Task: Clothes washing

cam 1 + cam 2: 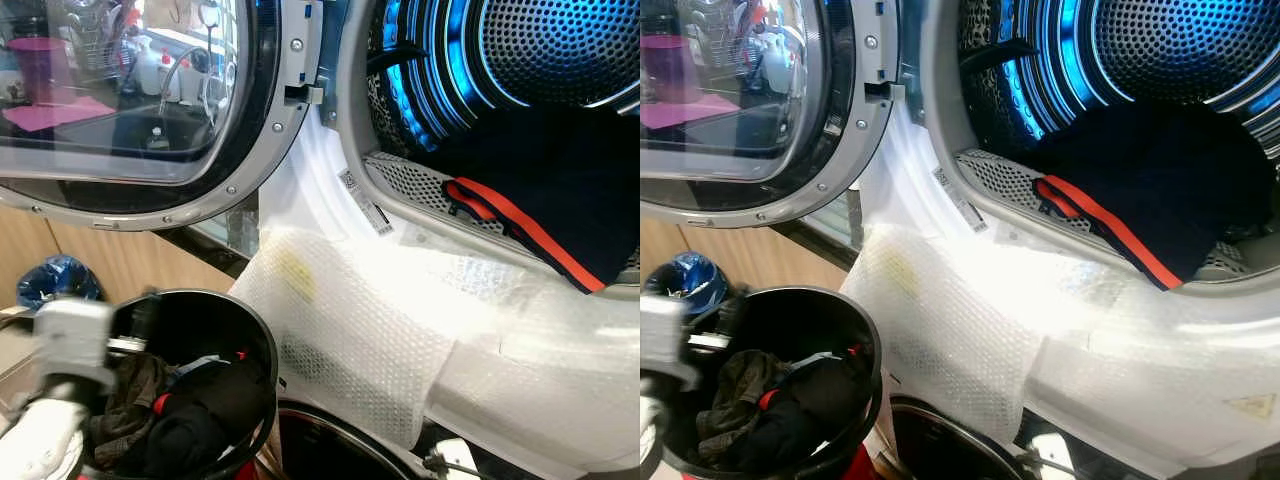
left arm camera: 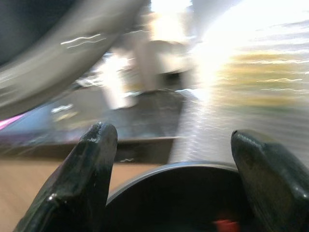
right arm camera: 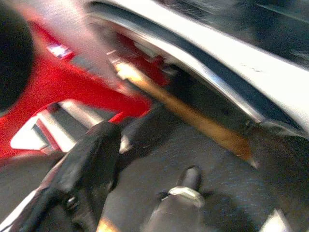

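One washing machine dominates the head views, its round glass door swung open to the robot's left and its perforated drum lit blue. Bubble wrap drapes over the front panel below the drum opening. A dark garment with an orange-red stripe lies inside the drum, one edge resting over the lower rim. A black bucket stands lower left, holding dark clothes. The left arm, blurred, sits at the bucket's near-left rim; the left gripper hovers above the bucket rim, fingers spread wide, holding nothing. The right gripper hangs low near a red object, fingers apart and empty.
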### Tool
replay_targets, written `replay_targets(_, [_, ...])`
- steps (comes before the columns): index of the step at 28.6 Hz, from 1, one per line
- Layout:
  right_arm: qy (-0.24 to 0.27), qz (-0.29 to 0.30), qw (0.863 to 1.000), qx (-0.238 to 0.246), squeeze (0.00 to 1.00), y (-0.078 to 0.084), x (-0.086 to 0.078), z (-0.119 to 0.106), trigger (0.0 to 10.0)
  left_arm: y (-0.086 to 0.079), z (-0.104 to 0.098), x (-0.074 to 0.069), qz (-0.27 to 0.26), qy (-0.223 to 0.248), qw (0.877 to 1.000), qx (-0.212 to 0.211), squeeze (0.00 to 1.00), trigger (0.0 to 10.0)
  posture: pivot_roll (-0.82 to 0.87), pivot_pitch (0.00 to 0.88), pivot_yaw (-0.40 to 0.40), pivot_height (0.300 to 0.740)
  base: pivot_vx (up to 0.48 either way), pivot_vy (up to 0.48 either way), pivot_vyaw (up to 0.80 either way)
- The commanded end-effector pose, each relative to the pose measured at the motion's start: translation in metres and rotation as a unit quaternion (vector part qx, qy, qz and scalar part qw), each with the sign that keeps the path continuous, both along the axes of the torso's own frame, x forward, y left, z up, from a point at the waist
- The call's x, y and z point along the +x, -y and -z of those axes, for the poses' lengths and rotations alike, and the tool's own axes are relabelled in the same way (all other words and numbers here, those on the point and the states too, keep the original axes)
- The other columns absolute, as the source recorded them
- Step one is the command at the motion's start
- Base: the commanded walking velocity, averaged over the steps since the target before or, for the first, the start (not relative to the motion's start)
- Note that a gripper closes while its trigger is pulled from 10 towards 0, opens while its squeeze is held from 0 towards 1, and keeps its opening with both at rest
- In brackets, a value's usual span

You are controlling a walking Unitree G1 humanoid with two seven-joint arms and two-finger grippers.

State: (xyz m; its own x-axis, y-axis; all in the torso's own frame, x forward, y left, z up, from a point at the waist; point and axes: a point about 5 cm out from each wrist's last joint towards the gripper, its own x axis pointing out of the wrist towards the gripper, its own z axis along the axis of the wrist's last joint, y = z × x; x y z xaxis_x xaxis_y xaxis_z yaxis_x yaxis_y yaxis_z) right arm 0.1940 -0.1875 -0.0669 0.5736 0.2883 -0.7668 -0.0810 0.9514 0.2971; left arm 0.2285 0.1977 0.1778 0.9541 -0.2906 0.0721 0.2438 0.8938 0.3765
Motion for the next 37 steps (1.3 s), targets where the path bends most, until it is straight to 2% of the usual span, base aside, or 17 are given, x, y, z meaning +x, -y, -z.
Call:
replay_targets(1, [-0.010, 0.044, 0.999, -0.029, 0.00, 0.009, -0.005, 0.006, 10.0, 0.015, -0.002, -0.001, 0.068, -0.042, 0.997, 0.013, 0.00, 10.0, 0.16, 0.014, -0.089, 0.740, 0.000, 0.000, 0.00])
replay_targets(2, [-0.015, 0.057, 0.998, -0.036, 0.00, 0.010, -0.008, 0.008, 10.0, 0.018, -0.001, -0.002, 0.089, -0.059, 0.994, 0.019, 0.79, 10.0, 0.15, 0.010, -0.082, 0.740, 0.000, 0.000, 0.00])
replay_targets(3, [-0.022, 0.066, 0.997, -0.042, 0.00, 0.010, -0.011, 0.011, 10.0, 0.020, -0.001, -0.002, 0.109, -0.080, 0.991, 0.015, 1.00, 10.0, 0.15, 0.007, -0.075, 0.740, 0.000, 0.000, 0.00])
replay_targets(4, [-0.022, 0.066, 0.997, -0.042, 0.00, 0.010, -0.011, 0.011, 10.0, 0.020, -0.001, -0.002, 0.109, -0.080, 0.991, 0.015, 1.00, 10.0, 0.15, 0.007, -0.075, 0.740, 0.000, 0.000, 0.00])
replay_targets(5, [-0.031, 0.063, 0.996, -0.060, 0.00, 0.008, -0.016, 0.015, 10.0, 0.024, -0.001, -0.003, 0.137, -0.106, 0.985, 0.014, 1.00, 10.0, 0.14, 0.006, -0.071, 0.740, 0.000, 0.000, 0.00])
replay_targets(7, [-0.033, 0.053, 0.996, -0.071, 0.00, 0.007, -0.018, 0.017, 10.0, 0.025, -0.001, -0.003, 0.143, -0.114, 0.983, 0.015, 1.00, 10.0, 0.14, 0.006, -0.071, 0.740, 0.000, 0.000, 0.00])
replay_targets(11, [-0.055, 0.035, 0.993, -0.103, 0.00, 0.001, -0.029, 0.024, 10.0, 0.019, -0.003, -0.009, 0.167, -0.175, 0.970, 0.004, 1.00, 10.0, 0.14, 0.008, -0.049, 0.740, 0.000, 0.000, 0.00])
replay_targets(14, [-0.066, 0.019, 0.989, -0.130, 0.00, 0.000, -0.032, 0.026, 10.0, 0.010, 0.005, -0.017, 0.185, -0.228, 0.954, 0.068, 1.00, 10.0, 0.15, 0.017, -0.038, 0.740, 0.000, 0.000, 0.00])
replay_targets(15, [-0.065, 0.010, 0.989, -0.129, 0.00, -0.004, -0.032, 0.027, 10.0, 0.005, 0.010, -0.023, 0.194, -0.255, 0.942, 0.104, 1.00, 10.0, 0.15, 0.022, -0.032, 0.740, 0.000, 0.000, 0.00])
replay_targets(18, [-0.057, 0.004, 0.990, -0.128, 0.00, -0.010, -0.028, 0.026, 10.0, 0.001, 0.009, -0.027, 0.205, -0.280, 0.931, 0.111, 1.00, 10.0, 0.16, 0.023, -0.028, 0.740, 0.000, 0.000, 0.00])
replay_targets(23, [-0.053, 0.008, 0.990, -0.127, 0.00, -0.013, -0.025, 0.025, 10.0, -0.003, 0.010, -0.019, 0.191, -0.289, 0.929, 0.133, 1.00, 10.0, 0.16, 0.025, -0.023, 0.740, 0.000, 0.000, 0.00])
replay_targets(28, [-0.053, 0.004, 0.990, -0.128, 0.00, -0.013, -0.026, 0.025, 10.0, 0.006, 0.014, -0.007, 0.189, -0.283, 0.931, 0.132, 1.00, 10.0, 0.16, 0.036, -0.020, 0.740, 0.000, 0.000, 0.00])
replay_targets(29, [-0.054, 0.004, 0.990, -0.129, 0.00, -0.013, -0.026, 0.026, 10.0, 0.007, 0.014, -0.005, 0.189, -0.281, 0.932, 0.128, 0.13, 10.0, 0.16, 0.036, -0.020, 0.740, 0.000, 0.000, 0.00])
replay_targets(31, [-0.055, 0.004, 0.990, -0.130, 0.00, -0.012, -0.027, 0.026, 10.0, 0.009, 0.015, -0.003, 0.190, -0.281, 0.933, 0.121, 0.13, 10.0, 0.15, 0.033, -0.019, 0.740, 0.000, 0.000, 0.00])
replay_targets(32, [-0.057, 0.004, 0.990, -0.132, 0.00, -0.011, -0.028, 0.026, 10.0, 0.013, 0.019, -0.001, 0.197, -0.283, 0.932, 0.109, 0.00, 10.0, 0.15, 0.036, -0.022, 0.740, 0.000, 0.000, 0.00])
replay_targets(34, [-0.061, 0.001, 0.989, -0.136, 0.00, -0.009, -0.031, 0.027, 10.0, 0.022, 0.028, 0.004, 0.212, -0.289, 0.929, 0.094, 0.00, 10.0, 0.15, 0.037, -0.025, 0.740, 0.000, 0.000, 0.00])
replay_targets(37, [-0.060, -0.003, 0.989, -0.138, 0.00, -0.009, -0.031, 0.027, 10.0, 0.024, 0.029, 0.006, 0.214, -0.291, 0.928, 0.088, 0.00, 10.0, 0.14, 0.040, -0.021, 0.740, 0.000, 0.000, 0.00])
